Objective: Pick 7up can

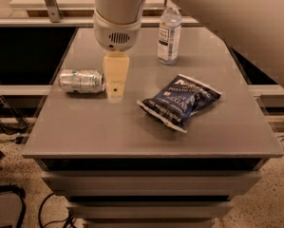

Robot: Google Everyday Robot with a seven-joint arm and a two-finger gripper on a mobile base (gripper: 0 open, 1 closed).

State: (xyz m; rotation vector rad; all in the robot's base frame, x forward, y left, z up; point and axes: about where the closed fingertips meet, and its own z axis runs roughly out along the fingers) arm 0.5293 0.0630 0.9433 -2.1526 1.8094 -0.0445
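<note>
The 7up can [81,80] is silver with green markings. It lies on its side at the left of the grey table [132,127]. My gripper [115,91] hangs from the white arm just right of the can, its cream fingers pointing down above the tabletop. It holds nothing that I can see.
A clear plastic water bottle [169,36] stands at the back of the table, right of the arm. A dark blue chip bag [179,101] lies at the centre right. The table's left edge runs close by the can. Cables lie on the floor at the left.
</note>
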